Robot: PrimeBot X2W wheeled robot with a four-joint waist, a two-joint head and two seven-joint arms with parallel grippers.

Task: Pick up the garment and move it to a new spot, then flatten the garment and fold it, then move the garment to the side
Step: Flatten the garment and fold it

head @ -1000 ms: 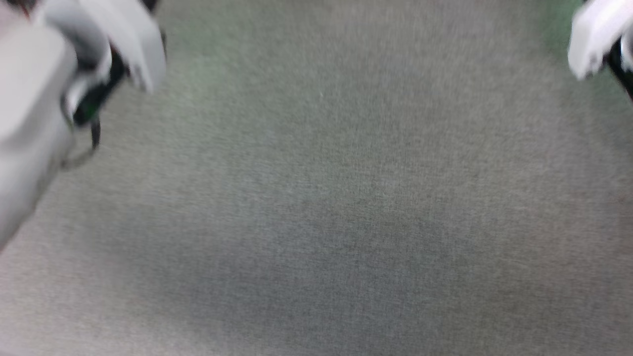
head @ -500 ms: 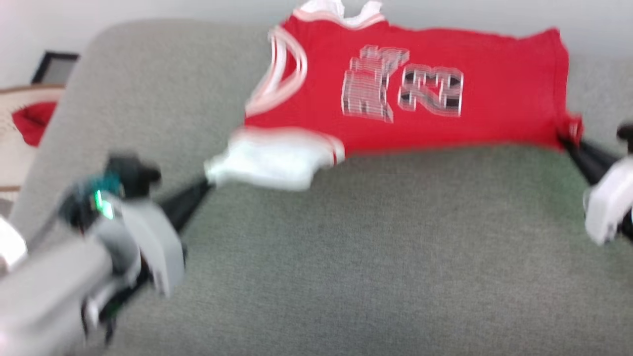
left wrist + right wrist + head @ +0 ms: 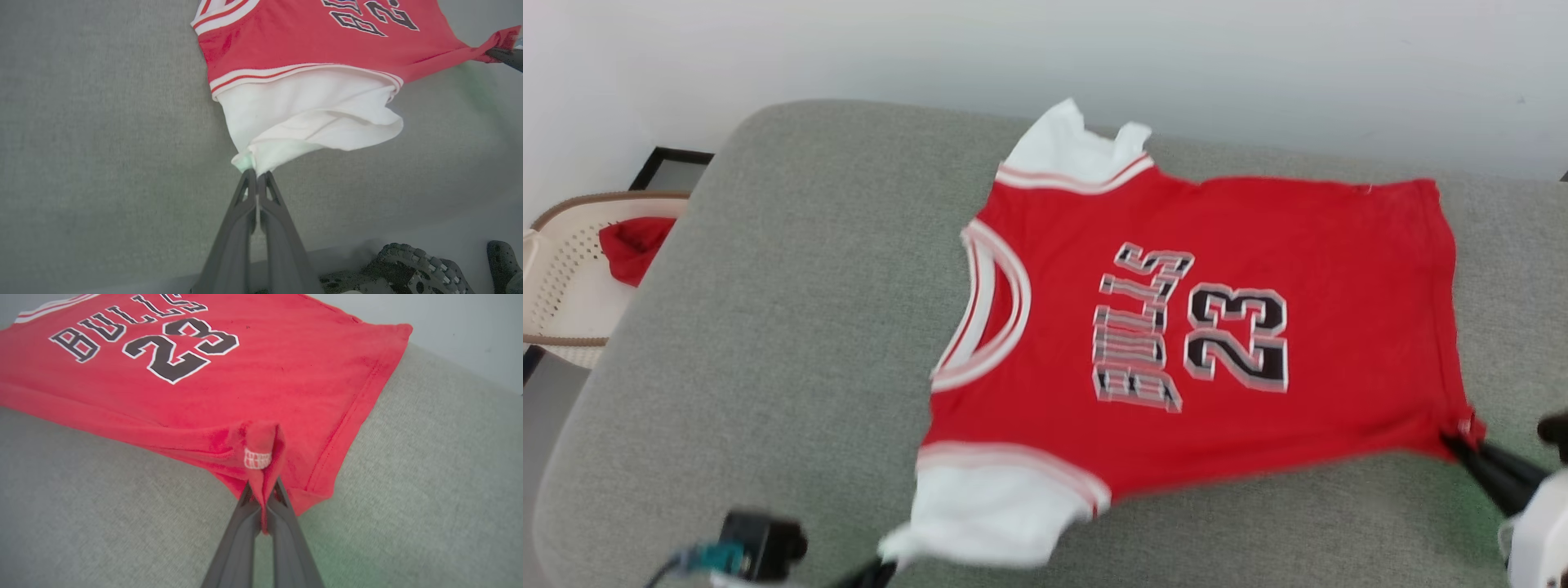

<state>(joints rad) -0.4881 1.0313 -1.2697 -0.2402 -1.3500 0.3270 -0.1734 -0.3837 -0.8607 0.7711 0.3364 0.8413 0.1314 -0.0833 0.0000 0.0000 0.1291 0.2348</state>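
Observation:
The garment (image 3: 1217, 327) is a red jersey with white sleeves and "BULLS 23" on it, spread over the grey cushion (image 3: 792, 327) with its front up. My left gripper (image 3: 256, 173) is shut on the tip of the near white sleeve (image 3: 302, 122); its dark fingers just show at the bottom of the head view (image 3: 882, 569). At the right, my right gripper (image 3: 263, 484) is shut on the red hem corner (image 3: 261, 445), also seen in the head view (image 3: 1462, 441). The jersey stretches between the two grips.
A pale perforated basket (image 3: 556, 294) holding a small red cloth (image 3: 633, 245) stands off the cushion's far left. A white wall (image 3: 1094, 57) runs behind. A dark skirting strip runs along the foot of the wall. Dark shoes (image 3: 412, 271) lie on the floor below.
The head camera has tilted up from bare cushion to the whole jersey. Both grippers stay shut on the sleeve and the hem corner.

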